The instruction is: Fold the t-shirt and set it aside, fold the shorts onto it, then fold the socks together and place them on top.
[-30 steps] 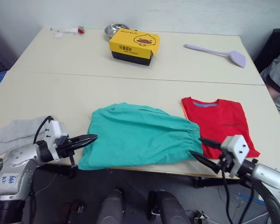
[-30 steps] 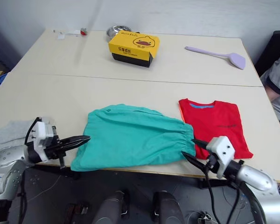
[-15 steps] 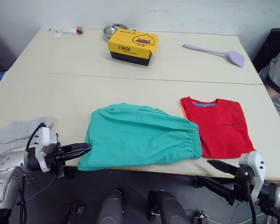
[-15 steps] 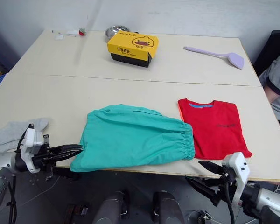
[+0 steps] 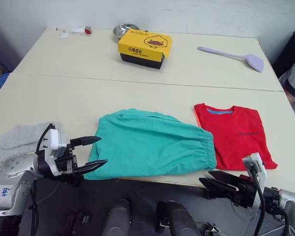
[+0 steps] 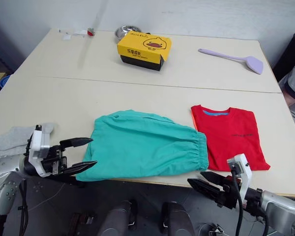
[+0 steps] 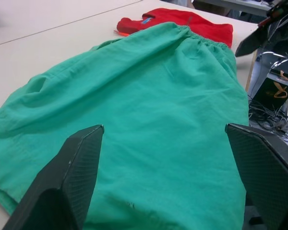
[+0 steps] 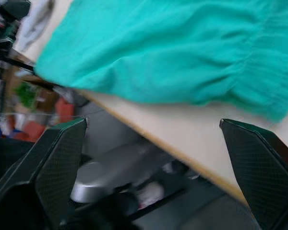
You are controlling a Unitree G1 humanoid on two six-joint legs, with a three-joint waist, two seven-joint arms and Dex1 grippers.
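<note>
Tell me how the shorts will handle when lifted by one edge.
The shorts lie flat and creased, so they will probably drape and sag. The thin cloth looks light. The gathered waistband may bunch; the open left gripper would likely need a pinch.

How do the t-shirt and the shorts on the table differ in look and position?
The t-shirt is bright red with a blue neckband; the shorts are teal-green with a gathered waistband. The t-shirt is folded into a compact rectangle on the robot's right; the shorts lie spread wider, in the middle. Both lie flat near the table's front edge.
</note>
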